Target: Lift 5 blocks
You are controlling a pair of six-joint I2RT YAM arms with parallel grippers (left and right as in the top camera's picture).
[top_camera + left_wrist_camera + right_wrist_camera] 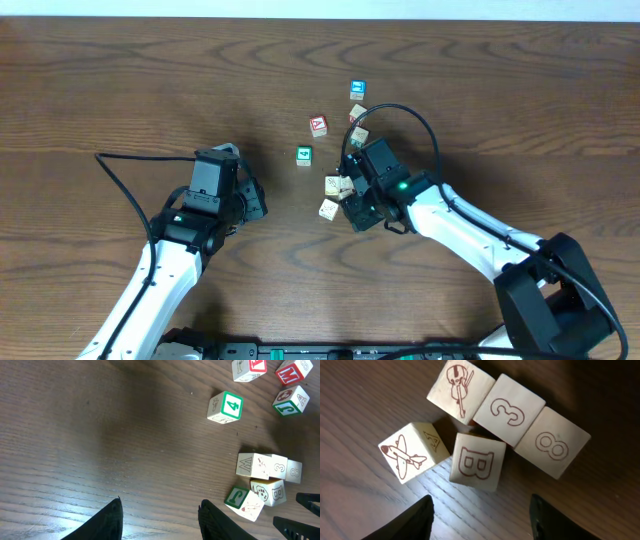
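Packed close on the desk [120, 80], a little right of centre: the five cream blocks [335, 186], touching one another. Seen from the right wrist as a far row of three, namely violin block [460, 390], 3 block [509, 410] and 8 block [552, 442], with B block [477, 462] tucked against that row on the near side and aeroplane block [412, 455] just left of it, turned at an angle. Bunched this way, probably, to be carried all five in one squeeze.

Right hand [481, 502] released, fingers spread on either side of the view's near edge, nothing between them yet, B block straight ahead of the gap. Held low and aimed at the group, apparently to straddle it before clamping. Too narrow a spread for the whole row, by the look of it, so likely needs to close on the middle and rely on friction within the group.

Left hand [160, 505] released too and empty, hovering over bare desk left of the cluster and well apart from it. Parked there, seemingly, to stay clear or to brace the far side.

Kept out of the group, farther off: green-faced cube [304, 155], red-faced cube [318, 125], blue-faced cube [357, 90]. No block off the desk, as far as can be told.
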